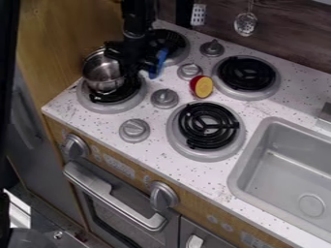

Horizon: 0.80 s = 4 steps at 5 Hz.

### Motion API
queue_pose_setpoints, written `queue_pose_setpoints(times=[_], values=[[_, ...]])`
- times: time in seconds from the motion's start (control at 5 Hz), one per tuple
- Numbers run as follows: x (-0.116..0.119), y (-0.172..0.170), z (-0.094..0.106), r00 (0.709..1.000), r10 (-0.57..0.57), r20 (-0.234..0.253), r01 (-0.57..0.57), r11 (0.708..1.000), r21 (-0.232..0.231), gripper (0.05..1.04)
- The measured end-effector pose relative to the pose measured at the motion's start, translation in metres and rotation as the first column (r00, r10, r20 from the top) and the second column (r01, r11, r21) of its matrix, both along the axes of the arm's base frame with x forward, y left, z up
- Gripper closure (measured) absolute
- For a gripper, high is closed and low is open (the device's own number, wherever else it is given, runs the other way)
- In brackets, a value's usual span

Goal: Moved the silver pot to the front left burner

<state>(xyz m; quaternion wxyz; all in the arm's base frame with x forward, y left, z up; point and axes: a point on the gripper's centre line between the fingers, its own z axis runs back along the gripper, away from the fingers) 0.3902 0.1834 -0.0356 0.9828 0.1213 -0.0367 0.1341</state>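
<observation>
We see the silver pot (102,72) in the upper left of the frame, over the left burner (126,95), its round body toward the burner's upper left side and part of the black coil showing below and to the right of it. We cannot tell whether its base touches the coil. The black tool (121,54) comes down from the top edge and is at the pot's upper right rim; we cannot tell whether it is open, closed or gripping the pot. Just to the right of the tool we see a small blue thing (157,63), partly hidden.

On the speckled white counter (84,117) we count three more burners: one at the top (182,53), partly behind the tool, one at the upper right (246,73) and one near the middle (208,127). Four grey knobs (134,130) stand between and beside the burners. A small red and yellow thing (203,86) sits near the upper right burner's left side. The grey sink (262,172) is at the right, its drain toward the lower right. A slotted turner (198,15) and a slotted spoon (246,23) hang at the top. Below the counter's front edge are two larger knobs (163,196) and an oven door with a long handle (111,197).
</observation>
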Motion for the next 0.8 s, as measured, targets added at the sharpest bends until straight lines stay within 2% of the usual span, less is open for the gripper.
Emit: queue_pose_setpoints(times=[0.2,0.4,0.6,0.8], values=[[-0.005,-0.004,-0.005,1.000,0.002,-0.019,-0.002,1.000,-0.004,0.833],[-0.010,-0.013,-0.003,1.000,0.005,-0.026,-0.006,1.000,-0.024,0.545],[-0.006,-0.036,0.031,0.999,-0.022,0.029,0.023,0.999,-0.038,0.247],[-0.007,-0.060,0.056,0.995,-0.084,0.055,0.087,0.994,-0.061,0.080]])
